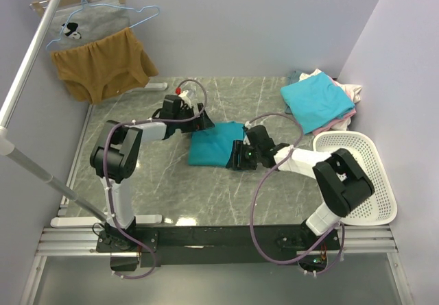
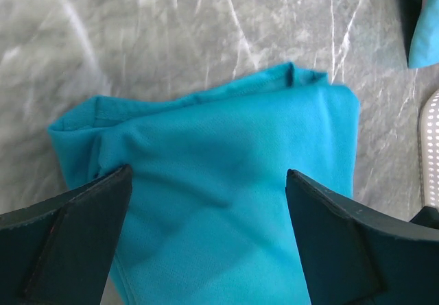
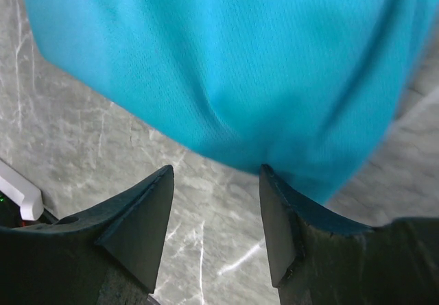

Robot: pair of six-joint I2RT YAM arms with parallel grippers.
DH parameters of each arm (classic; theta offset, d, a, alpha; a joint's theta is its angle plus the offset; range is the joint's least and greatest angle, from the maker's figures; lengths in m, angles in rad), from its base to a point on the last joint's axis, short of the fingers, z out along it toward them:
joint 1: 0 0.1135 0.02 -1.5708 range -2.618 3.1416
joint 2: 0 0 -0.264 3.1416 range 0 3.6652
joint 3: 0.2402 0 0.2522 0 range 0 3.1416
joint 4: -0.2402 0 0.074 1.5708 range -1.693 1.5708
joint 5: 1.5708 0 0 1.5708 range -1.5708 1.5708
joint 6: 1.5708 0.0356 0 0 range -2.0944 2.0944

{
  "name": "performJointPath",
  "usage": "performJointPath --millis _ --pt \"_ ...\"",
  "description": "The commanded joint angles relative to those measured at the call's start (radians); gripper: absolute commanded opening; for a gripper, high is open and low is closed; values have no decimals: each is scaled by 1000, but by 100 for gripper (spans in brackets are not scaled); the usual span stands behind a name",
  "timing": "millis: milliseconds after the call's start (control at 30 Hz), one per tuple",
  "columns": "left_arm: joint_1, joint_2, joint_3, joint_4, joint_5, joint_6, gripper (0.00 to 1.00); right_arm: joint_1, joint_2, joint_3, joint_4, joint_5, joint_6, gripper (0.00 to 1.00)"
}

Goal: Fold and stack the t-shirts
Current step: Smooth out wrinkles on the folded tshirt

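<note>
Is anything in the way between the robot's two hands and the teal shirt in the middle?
No, nothing visible. The left gripper hangs open right over the teal t-shirt, and the right gripper is open at its edge with only bare table between.

One teal t-shirt (image 1: 214, 144) mid-frame. Upper right, one turquoise t-shirt (image 1: 317, 99) atop pink and white layers (image 1: 351, 94) — number beneath unclear. One white basket (image 1: 343, 134) lower right. Two hung garments upper left — grey printed garment (image 1: 92, 24), mustard garment (image 1: 103, 68). Two grippers: left gripper (image 2: 208, 175), right gripper (image 3: 216, 170).
</note>
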Motion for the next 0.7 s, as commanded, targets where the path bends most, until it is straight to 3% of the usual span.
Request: performJointPath --millis 0,200,433,667 --pt "7 -147 -60 51 -24 5 99 7 -113 -1 -1 71 -16 60" --pt "-15 -309 -69 3 22 -10 99 -19 -167 109 -10 175 -73 62" --pt "-120 -413 -215 -3 65 -41 99 -80 129 400 -59 137 -145 61" --pt "-194 -480 -398 58 50 -85 99 -143 333 573 -138 123 -137 61"
